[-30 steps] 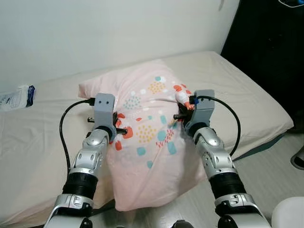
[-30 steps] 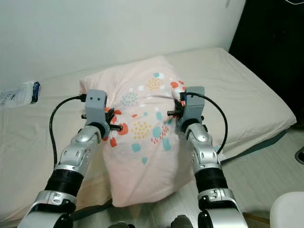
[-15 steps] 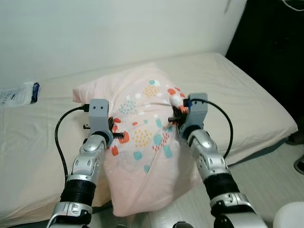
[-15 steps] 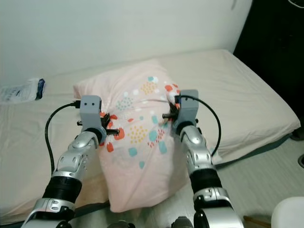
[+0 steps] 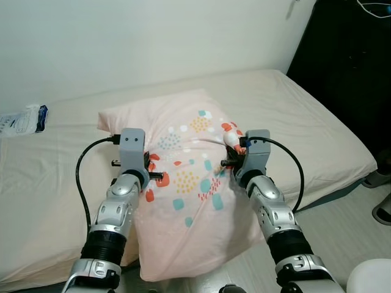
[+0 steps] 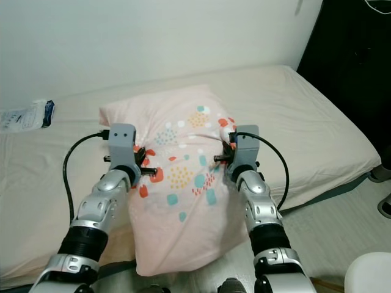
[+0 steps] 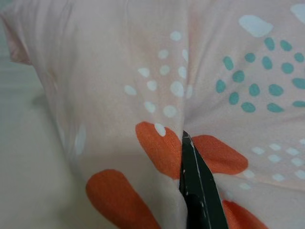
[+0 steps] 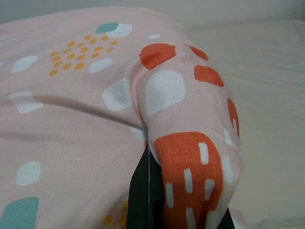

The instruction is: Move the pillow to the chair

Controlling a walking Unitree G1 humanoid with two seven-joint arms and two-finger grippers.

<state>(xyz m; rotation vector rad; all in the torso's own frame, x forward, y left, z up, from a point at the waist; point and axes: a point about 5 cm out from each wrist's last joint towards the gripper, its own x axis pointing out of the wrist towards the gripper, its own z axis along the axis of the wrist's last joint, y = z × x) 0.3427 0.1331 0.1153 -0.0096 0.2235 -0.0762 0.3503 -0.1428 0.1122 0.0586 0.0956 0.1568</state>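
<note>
- The pillow (image 5: 189, 183), pale pink with orange, teal and white spots, is held between the two arms, its far end over the bed (image 5: 317, 128) and its near end hanging past the bed's edge toward the floor (image 5: 342, 238).
- The left pincer (image 5: 156, 174) is clenched on a fold of fabric at the pillow's left side; one black finger (image 7: 198, 186) is seen pressed into the cloth.
- The right pincer (image 5: 227, 160) is clamped on a bunched fold at the pillow's right side.
- A white packet (image 5: 23, 119) is seen on the bed near the wall (image 5: 153, 43).
</note>
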